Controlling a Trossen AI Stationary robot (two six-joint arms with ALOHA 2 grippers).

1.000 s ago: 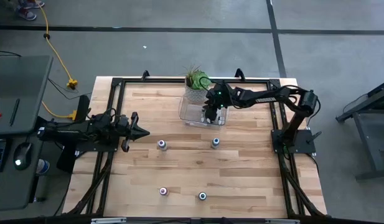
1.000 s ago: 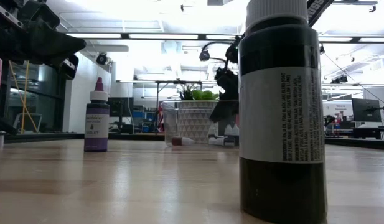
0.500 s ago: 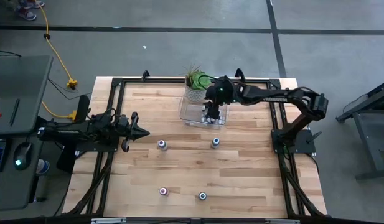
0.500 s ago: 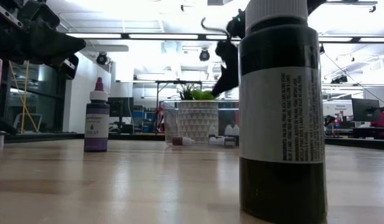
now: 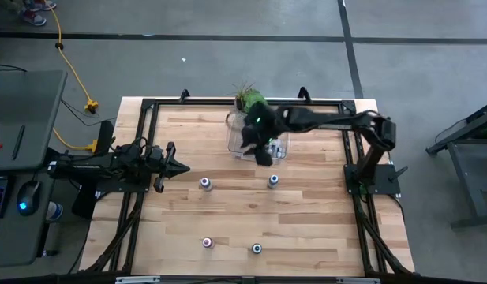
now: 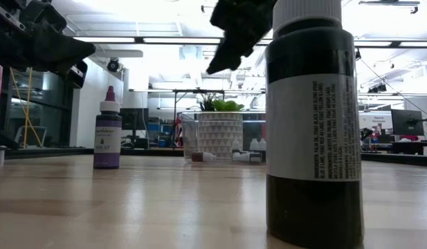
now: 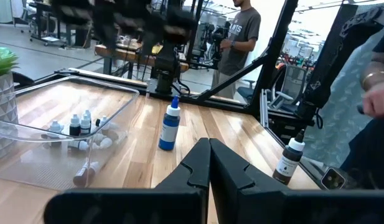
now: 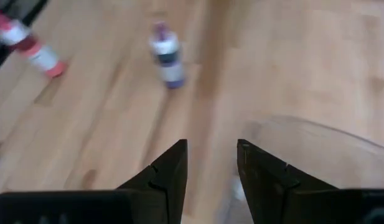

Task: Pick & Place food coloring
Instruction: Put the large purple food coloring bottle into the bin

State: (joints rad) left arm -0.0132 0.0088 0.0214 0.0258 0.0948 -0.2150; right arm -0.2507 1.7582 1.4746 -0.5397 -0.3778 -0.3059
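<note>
Four larger food coloring bottles stand upright on the wood: purple, blue, red and dark. The dark one fills the low view's foreground. Several tiny white-capped bottles lie in the clear tray. My right gripper hovers open and empty over the tray's left near part, high above the table. Its wrist view shows the purple bottle and the red one beyond the open fingers. My left gripper waits shut at the table's left.
A potted green plant stands just behind the tray at the far edge. The black frame rail runs around the table. A person stands beyond the table's right side. Bare wood lies between the standing bottles.
My right gripper has risen out of the tray and swung toward the table's left and slightly toward the near edge, ending high above the tray's left near part. The bottles and the tray have stayed where they were.
</note>
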